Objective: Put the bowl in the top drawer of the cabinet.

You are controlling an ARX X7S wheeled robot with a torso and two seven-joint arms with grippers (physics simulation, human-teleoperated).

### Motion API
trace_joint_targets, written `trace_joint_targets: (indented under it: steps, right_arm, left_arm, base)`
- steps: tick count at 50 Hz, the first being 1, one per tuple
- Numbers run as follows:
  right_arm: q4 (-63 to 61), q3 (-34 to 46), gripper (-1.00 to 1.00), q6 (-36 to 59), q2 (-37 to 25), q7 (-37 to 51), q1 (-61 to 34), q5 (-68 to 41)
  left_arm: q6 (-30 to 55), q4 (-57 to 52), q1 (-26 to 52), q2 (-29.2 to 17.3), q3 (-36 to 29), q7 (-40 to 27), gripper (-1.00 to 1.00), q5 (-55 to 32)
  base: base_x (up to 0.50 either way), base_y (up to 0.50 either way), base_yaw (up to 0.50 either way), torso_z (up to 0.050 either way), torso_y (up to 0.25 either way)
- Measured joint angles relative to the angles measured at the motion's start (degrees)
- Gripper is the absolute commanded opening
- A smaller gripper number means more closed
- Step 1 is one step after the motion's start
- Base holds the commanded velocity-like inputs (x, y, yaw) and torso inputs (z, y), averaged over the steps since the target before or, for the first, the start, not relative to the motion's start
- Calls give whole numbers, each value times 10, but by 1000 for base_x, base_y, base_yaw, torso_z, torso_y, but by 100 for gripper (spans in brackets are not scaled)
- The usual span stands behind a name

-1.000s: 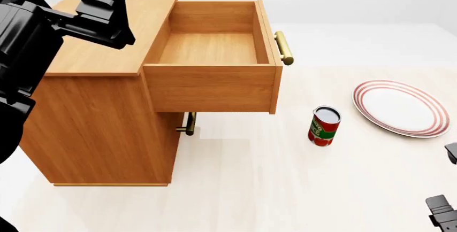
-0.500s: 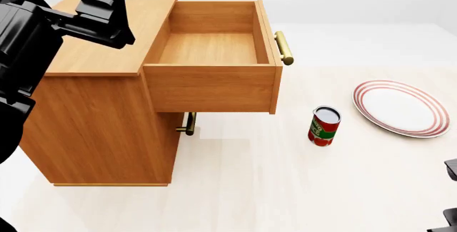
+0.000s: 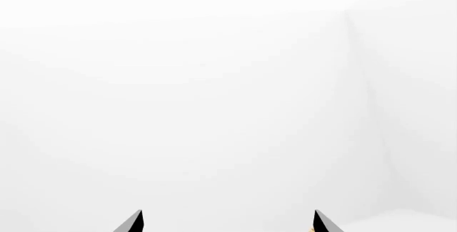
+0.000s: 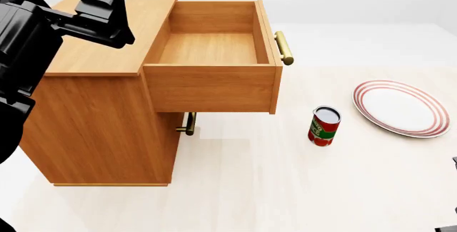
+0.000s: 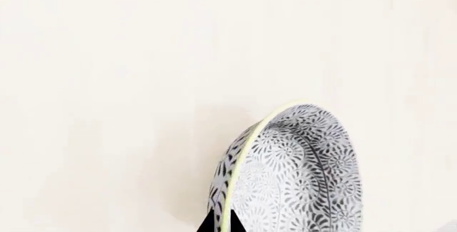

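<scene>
White walls stand behind a pale desk (image 4: pixel 286 178). On the desk sit the cabinet (image 4: pixel 100 109), a can (image 4: pixel 324 126) and a plate (image 4: pixel 400 107). The top drawer (image 4: pixel 211 77) is pulled right out and has nothing in it.

The left end effector (image 4: pixel 107 15) hangs up high over the cabinet top. Its wrist view shows two black tips with a wide gap and nothing between them, so it is open and holds nothing.

A second ago, bits of the right end effector showed at the bottom right corner of the head view. Now it has nearly slipped out of that view. Its wrist view shows the bowl (image 5: pixel 300 178) very close, tipped on its side over the desk, with a black tip at its rim. It looks like the bowl is gripped by the rim, but I cannot tell for sure.

The head view does not show the bowl at all. So the bowl is well apart from the drawer, and the carry over to it is not yet done.
</scene>
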State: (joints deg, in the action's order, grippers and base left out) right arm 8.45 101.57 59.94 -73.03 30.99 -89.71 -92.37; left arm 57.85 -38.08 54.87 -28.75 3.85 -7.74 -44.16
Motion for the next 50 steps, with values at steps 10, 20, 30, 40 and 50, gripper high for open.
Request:
trace_joint_targets:
  steps: [10,20,30,40,50]
  right_arm:
    - [-34,-21,-100,76,-16,-9,-70,23]
    - [-65,-36,-100,157,10,-58,-156,84]
    - [-81,-8,-100,192,76,-179,-247,190]
    - [-38,37,-100,144,179,-328,-312,303]
    - [96,63,-100,20,309,-462,-313,398]
  left_arm:
    - [-4,1,-1,0,0,-1,100,-2]
    - [-8,2,-2,1,2,-3,100,-4]
    - [-13,3,-4,3,5,-6,100,-7]
    - [-18,4,-5,5,7,-7,100,-9]
    - [-29,5,-8,5,6,-6,100,-5]
  base:
    - [0,0,0,0,0]
    - [0,0,0,0,0]
    - [0,0,0,0,1]
    - [0,0,0,0,0]
    - [0,0,0,0,0]
